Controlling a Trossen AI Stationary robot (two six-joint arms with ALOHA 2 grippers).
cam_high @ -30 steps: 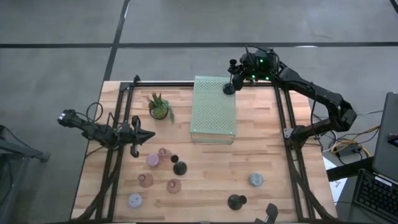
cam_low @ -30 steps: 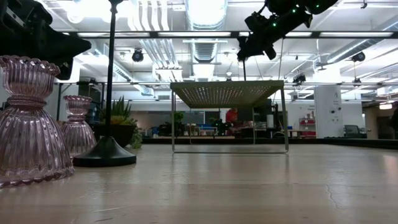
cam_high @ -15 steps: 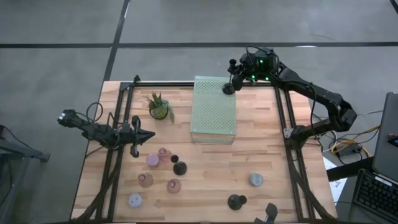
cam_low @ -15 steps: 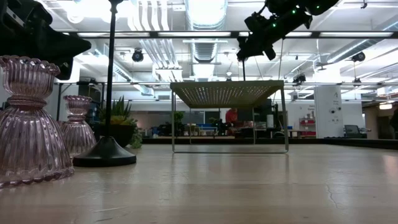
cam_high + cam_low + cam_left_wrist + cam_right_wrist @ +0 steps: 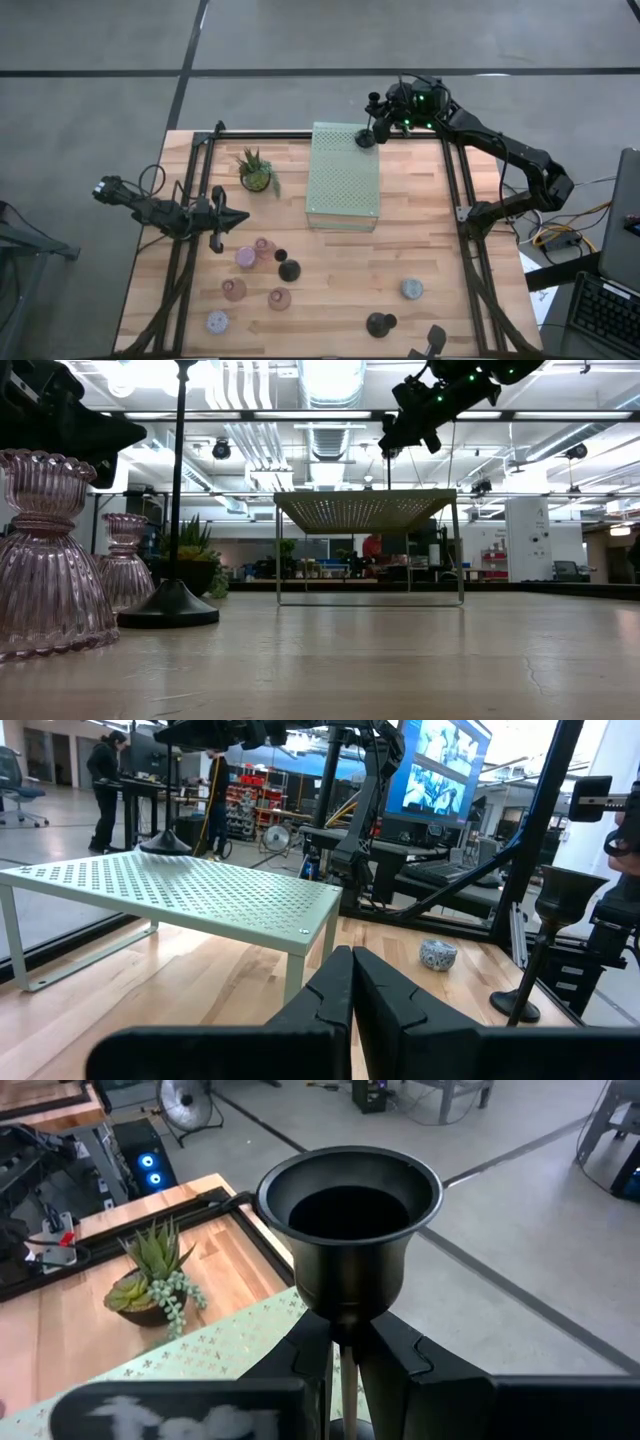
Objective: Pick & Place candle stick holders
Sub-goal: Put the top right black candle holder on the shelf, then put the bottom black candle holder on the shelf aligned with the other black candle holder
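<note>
The right hand [image 5: 340,1365], clamped on a black candle holder [image 5: 349,1230], hovers over the green perforated stand [image 5: 345,175]; the left hand [image 5: 352,982] waits, fingers together.

Potted plant [image 5: 256,173] left of perforated stand [image 5: 345,176]; holder cluster [image 5: 258,275] in front.

Pale wood-plank table [image 5: 420,240]; matt perforated metal stand [image 5: 344,175]; ribbed pink glass holder [image 5: 48,560]; satin black holder [image 5: 348,1230].
</note>
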